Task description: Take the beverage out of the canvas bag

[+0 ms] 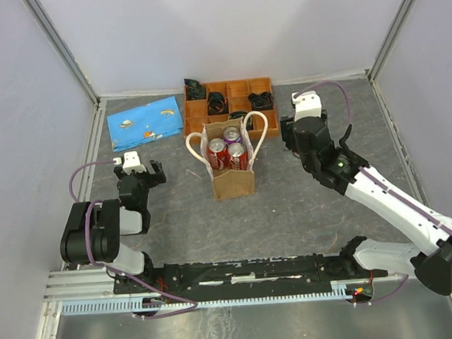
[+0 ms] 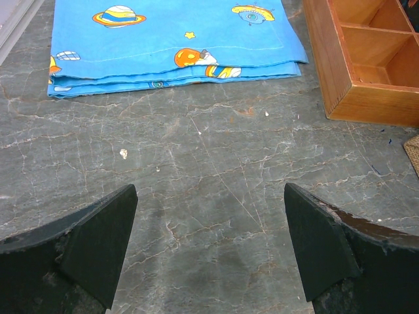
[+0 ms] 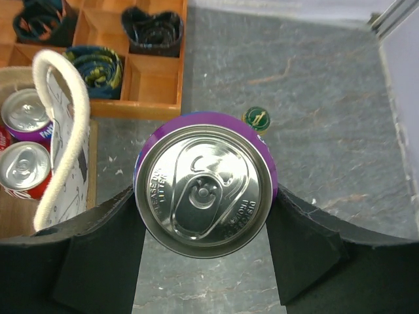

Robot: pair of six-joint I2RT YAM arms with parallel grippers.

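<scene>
Purple can (image 3: 205,184) clamped in right gripper (image 3: 206,199), outside canvas bag (image 1: 233,183) rim, left gripper (image 2: 209,216) spread

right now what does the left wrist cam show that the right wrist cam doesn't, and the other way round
Only the left wrist view: the folded blue cloth printed with planets, and the left gripper, open over bare table.

Only the right wrist view: the purple can clamped in the right gripper, the canvas bag with three cans inside, dark rolled items in the orange tray, and a small green cap.

Both: the orange tray and the grey table.
</scene>
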